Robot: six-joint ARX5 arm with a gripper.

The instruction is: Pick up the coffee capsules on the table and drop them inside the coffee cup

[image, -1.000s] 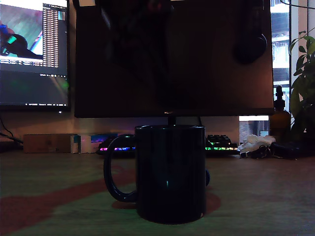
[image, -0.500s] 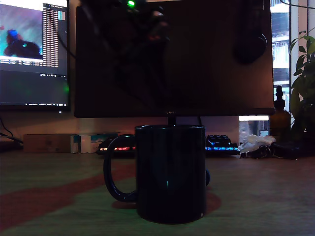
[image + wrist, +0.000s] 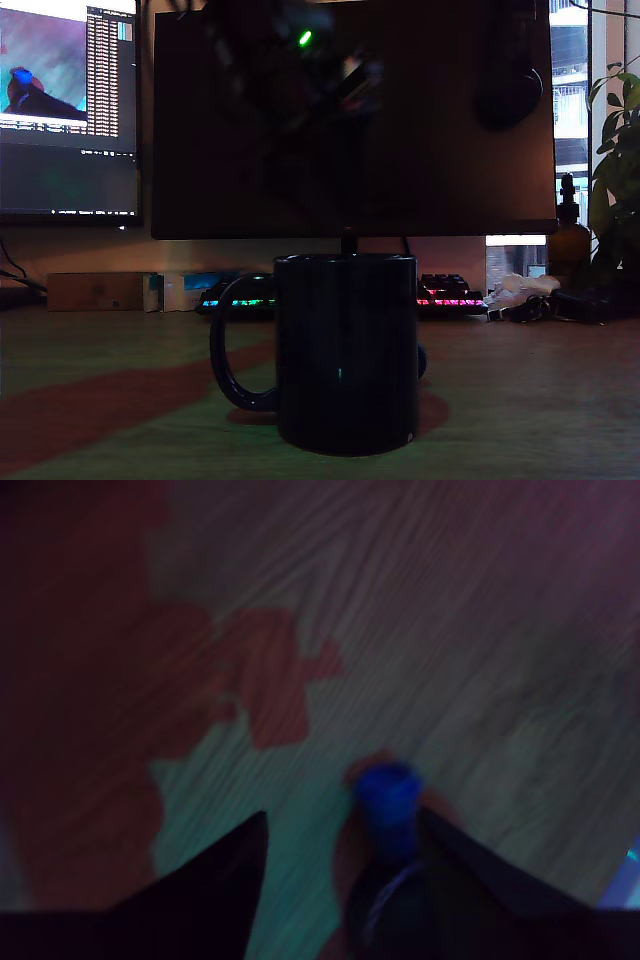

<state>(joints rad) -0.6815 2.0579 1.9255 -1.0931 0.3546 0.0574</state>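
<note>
Dark navy coffee cup [image 3: 346,350] upright near the front edge of the wooden table [image 3: 540,400], handle toward the exterior view's left, gripper [image 3: 335,830] spread, blue capsule [image 3: 386,798] on the table beyond its empty fingers.

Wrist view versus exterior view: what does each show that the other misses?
Only the wrist view shows the blue capsule beyond the claw fingers, resting on the table. Only the exterior view shows the whole mug, monitors, keyboard and brown bottle. Both show the wood-grain table with reddish patches.
</note>
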